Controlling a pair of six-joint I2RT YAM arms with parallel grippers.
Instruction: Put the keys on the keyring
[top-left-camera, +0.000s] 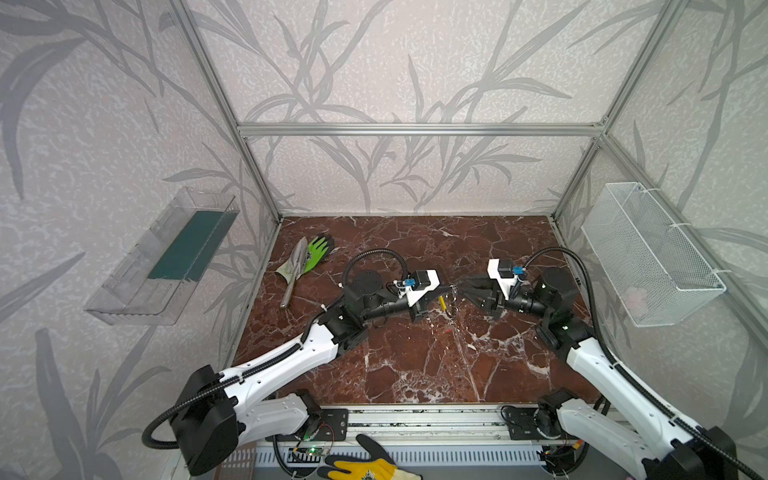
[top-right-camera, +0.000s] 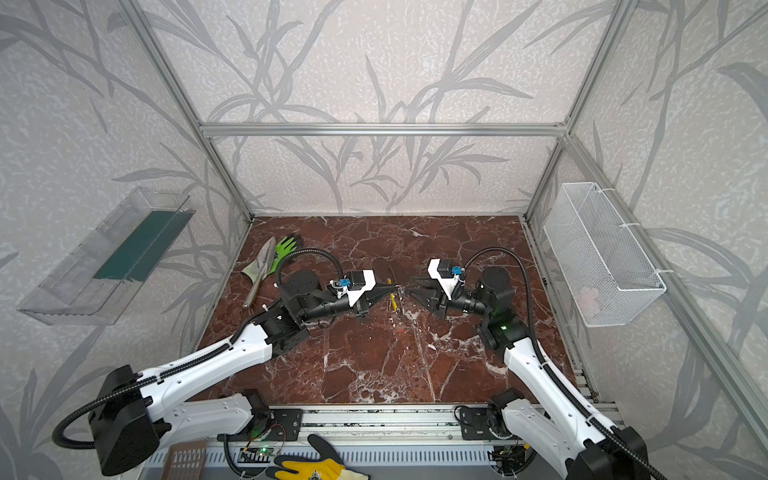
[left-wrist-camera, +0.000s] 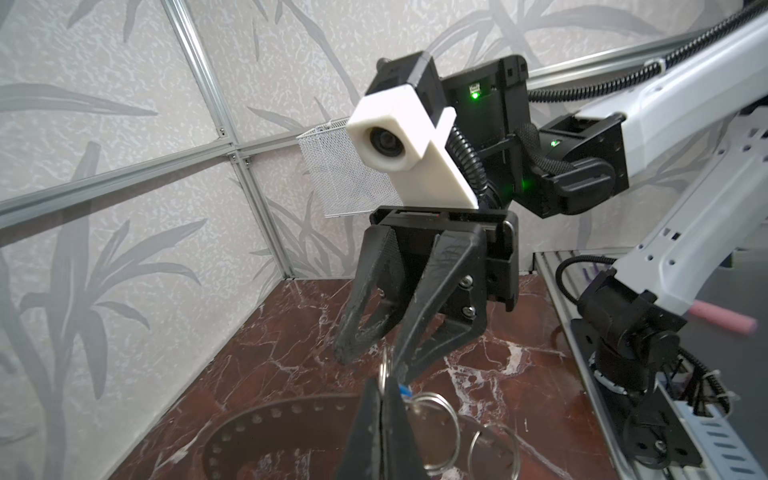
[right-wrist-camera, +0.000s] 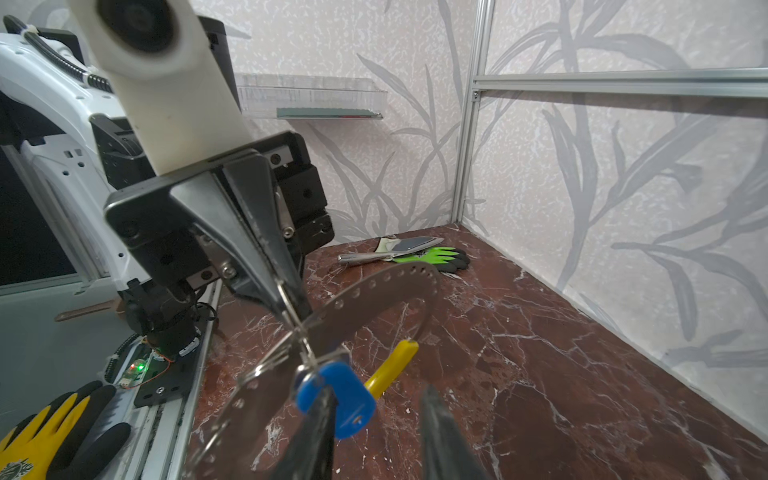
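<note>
Both grippers meet tip to tip above the middle of the marble table (top-left-camera: 415, 365). My left gripper (top-left-camera: 451, 287) (left-wrist-camera: 384, 384) is shut on a thin metal loop of the keyring. The keyring's grey dotted band (right-wrist-camera: 374, 286) (left-wrist-camera: 257, 415) and its short yellow piece (right-wrist-camera: 392, 365) (top-left-camera: 442, 302) hang below the left gripper. The blue-tagged key (right-wrist-camera: 345, 399) dangles at the loops, against one finger of my right gripper (right-wrist-camera: 378, 395) (top-left-camera: 463, 291), which stands open with nothing between its jaws.
A metal trowel (top-left-camera: 295, 266) and a green glove (top-left-camera: 318, 249) lie at the back left. A clear shelf (top-left-camera: 166, 257) hangs on the left wall and a white mesh basket (top-left-camera: 648, 253) on the right wall. A yellow-black glove (top-left-camera: 361, 465) lies at the front rail.
</note>
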